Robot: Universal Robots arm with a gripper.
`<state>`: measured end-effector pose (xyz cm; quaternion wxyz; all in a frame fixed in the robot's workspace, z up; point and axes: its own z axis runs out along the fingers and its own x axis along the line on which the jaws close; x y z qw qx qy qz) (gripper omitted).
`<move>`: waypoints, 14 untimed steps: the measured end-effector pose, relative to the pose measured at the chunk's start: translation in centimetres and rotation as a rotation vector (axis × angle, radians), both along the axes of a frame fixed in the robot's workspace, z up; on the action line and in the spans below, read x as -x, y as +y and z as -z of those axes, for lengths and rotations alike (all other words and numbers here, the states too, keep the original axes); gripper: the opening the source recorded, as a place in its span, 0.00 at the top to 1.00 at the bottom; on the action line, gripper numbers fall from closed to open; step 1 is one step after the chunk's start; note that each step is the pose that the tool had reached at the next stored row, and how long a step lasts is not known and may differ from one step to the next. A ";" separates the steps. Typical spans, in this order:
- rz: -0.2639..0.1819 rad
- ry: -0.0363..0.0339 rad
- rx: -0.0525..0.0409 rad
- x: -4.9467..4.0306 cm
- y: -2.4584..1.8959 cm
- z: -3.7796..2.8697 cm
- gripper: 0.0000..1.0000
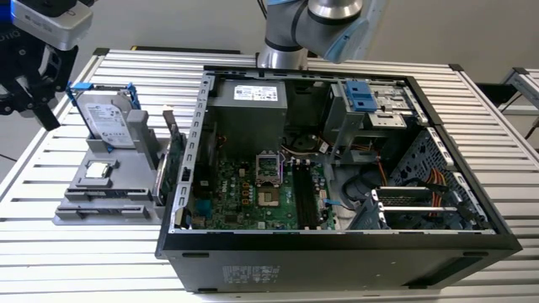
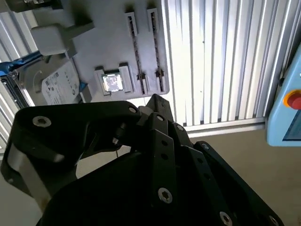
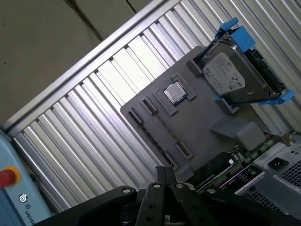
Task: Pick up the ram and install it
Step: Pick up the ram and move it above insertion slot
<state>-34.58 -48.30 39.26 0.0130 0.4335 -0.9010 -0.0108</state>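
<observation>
In the first wrist view the black linkage pincer (image 3: 163, 172) has its two fingertips pressed together, gripping nothing. It hangs above the silver slatted aluminium table (image 3: 94, 117), near the flat grey plastic parts holder (image 3: 207, 136). On that holder sit a small square silver processor chip (image 3: 175, 93) in its recess, a silver hard drive in a blue plastic caddy (image 3: 228, 77) beside it, and a pair of long narrow slots (image 3: 162, 126) on the chip's other side. Past the holder's edge, thin dark boards (image 3: 214, 173) stand on edge. The second wrist view shows the closed fingertips (image 2: 155, 100) against the table's edge, with the chip and the drive lying beyond them. In the exterior view the pincer hangs high at the exterior view's left, well apart from the open black tower computer case (image 1: 337, 259) lying on its side in the middle. The ram stands on edge in the pair of long narrow slots on the grey holder, beside the chip. That spot is well apart from the pincer.
</observation>
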 end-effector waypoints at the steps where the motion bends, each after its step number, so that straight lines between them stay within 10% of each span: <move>1: -0.013 0.0000 0.0000 0.00 0.00 0.00 1.00; 14: -0.172 0.0000 0.0000 0.00 0.00 0.00 1.00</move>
